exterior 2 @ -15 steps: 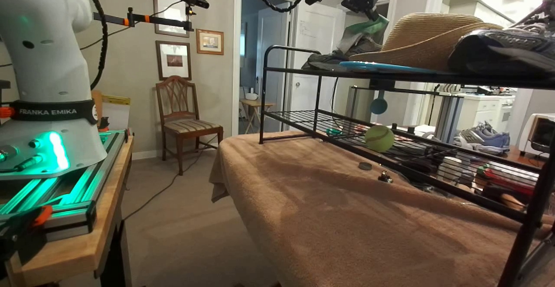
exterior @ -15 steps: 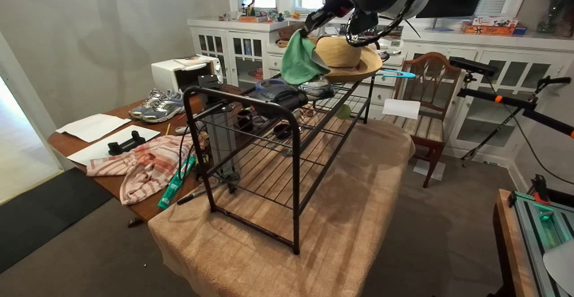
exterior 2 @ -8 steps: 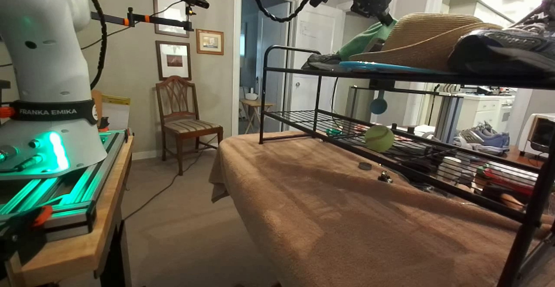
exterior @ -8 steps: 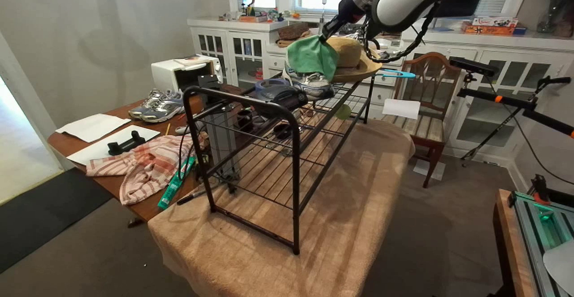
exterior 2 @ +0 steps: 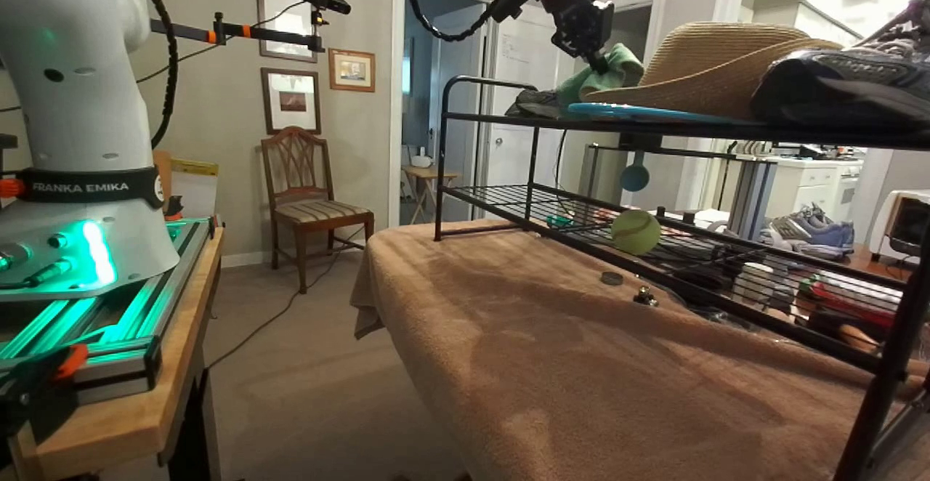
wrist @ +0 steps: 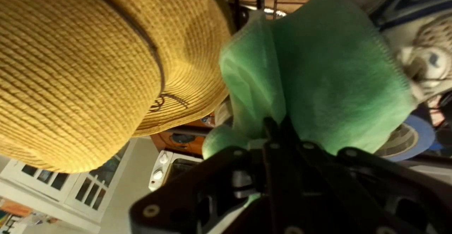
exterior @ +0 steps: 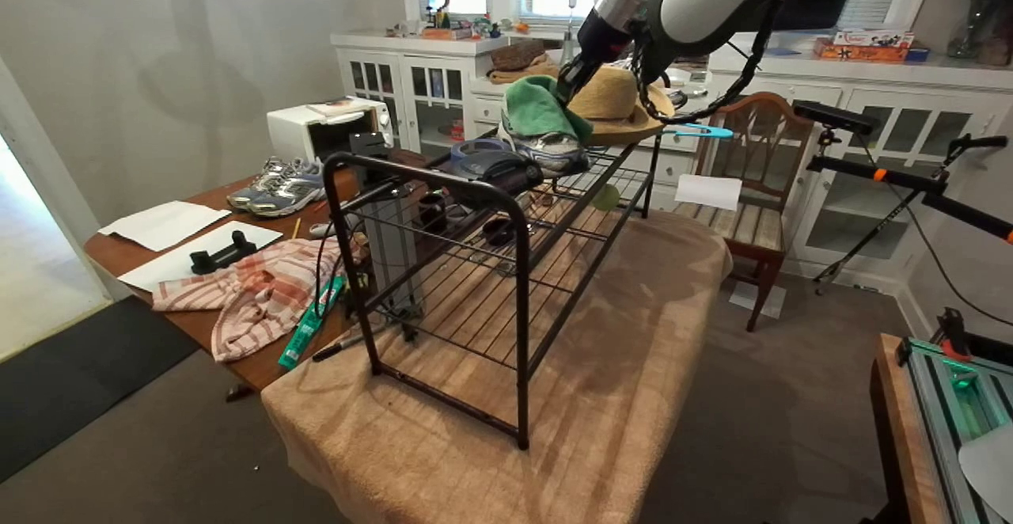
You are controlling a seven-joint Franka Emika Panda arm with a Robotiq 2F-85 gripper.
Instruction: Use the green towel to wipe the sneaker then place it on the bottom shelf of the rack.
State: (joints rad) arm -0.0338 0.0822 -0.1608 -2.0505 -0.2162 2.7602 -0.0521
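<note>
Gripper (wrist: 279,121) and green towel (wrist: 339,78) have moved lower; closed jaws pinch the towel, bunched over the sneaker (exterior: 560,157) atop the rack (exterior: 521,286); the straw hat (wrist: 84,71) sits beside.

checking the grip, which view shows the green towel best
The wrist view: the green towel looks largest, its folds showing, pinched in the gripper. Both exterior views show it smaller: partly behind the straw hat in an exterior view, covering part of the sneaker in an exterior view.
</note>
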